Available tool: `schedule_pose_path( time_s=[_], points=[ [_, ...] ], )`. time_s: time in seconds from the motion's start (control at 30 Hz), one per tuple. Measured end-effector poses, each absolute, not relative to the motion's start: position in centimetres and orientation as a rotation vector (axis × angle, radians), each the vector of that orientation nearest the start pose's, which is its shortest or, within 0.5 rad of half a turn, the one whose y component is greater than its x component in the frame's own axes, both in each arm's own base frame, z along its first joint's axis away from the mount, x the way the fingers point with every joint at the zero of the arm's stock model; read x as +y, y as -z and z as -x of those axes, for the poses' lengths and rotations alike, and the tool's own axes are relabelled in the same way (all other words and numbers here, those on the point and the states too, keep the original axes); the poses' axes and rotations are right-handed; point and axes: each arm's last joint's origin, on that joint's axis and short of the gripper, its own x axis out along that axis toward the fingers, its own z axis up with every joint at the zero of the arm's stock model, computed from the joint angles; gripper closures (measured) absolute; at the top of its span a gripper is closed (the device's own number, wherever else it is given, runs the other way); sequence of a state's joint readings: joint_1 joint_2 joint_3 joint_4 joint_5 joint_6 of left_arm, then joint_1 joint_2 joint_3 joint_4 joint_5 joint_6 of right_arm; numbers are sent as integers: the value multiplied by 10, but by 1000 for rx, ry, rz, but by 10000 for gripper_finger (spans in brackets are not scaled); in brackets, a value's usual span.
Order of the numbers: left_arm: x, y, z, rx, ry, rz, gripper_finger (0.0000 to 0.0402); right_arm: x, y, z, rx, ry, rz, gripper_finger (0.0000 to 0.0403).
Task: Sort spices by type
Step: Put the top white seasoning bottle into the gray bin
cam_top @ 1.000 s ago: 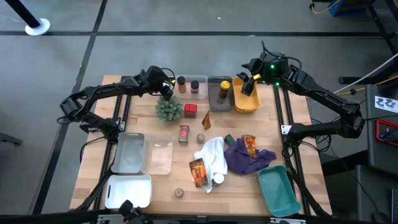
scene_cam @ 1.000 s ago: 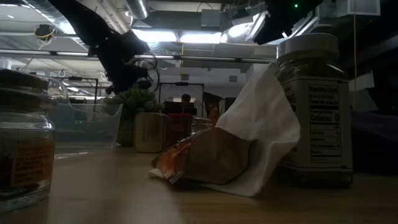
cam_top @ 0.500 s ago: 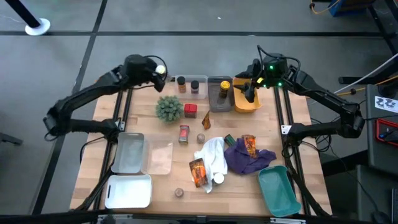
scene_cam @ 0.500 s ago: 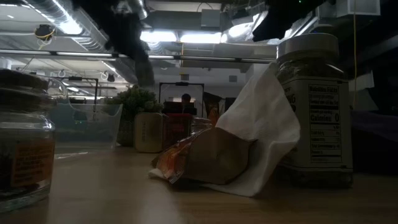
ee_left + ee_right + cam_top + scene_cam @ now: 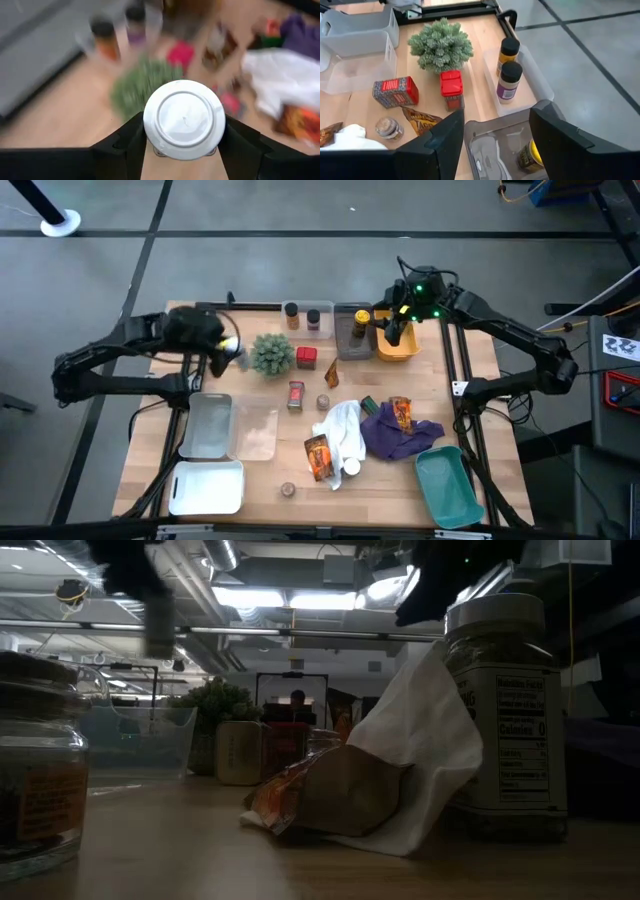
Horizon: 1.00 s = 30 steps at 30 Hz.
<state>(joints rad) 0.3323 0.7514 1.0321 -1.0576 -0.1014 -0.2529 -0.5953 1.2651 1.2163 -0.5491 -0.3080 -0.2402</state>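
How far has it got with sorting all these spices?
Early days. Two jars stand in a clear bin at the back, and one sits in the grey bin. The left tool holds a white-capped jar; the right tool hangs open over the yellow bin. Red tins and foil packets still lie scattered.

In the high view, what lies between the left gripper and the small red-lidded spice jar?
The spiky green ball plant lies between the left gripper and the red-lidded jar, as the high view shows.
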Motion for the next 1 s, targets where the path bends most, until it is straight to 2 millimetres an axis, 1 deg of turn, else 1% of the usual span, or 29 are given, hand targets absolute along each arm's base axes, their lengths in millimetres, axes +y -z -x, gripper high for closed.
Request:
schedule_pose_path(
  time_s=[0.1, 0.23, 0.43, 0.57, 0.77, 0.9, 1.0],
  points=[
    [29, -335, -96, 808, -509, 437, 214, -146, -343, -231, 590, 208, -41, 178],
    [17, -329, -89, 908, -477, 574, 214, -149, -336, -236, 613, 204, -53, 178],
    [2, -323, -91, 998, -401, 694, 214, -152, -332, -240, 628, 201, -60, 178],
    [-7, -319, -93, 1083, -425, 751, 214, -152, -332, -240, 627, 201, -60, 178],
    [-19, -310, -100, 1226, -523, 765, 214, -152, -332, -240, 627, 201, -60, 178],
    [-26, -305, -108, 1229, -632, 709, 214, -152, -332, -240, 628, 201, -60, 178],
    [-32, -301, -116, 1194, -707, 664, 214, -152, -332, -240, 627, 201, -59, 178]
  ],
)
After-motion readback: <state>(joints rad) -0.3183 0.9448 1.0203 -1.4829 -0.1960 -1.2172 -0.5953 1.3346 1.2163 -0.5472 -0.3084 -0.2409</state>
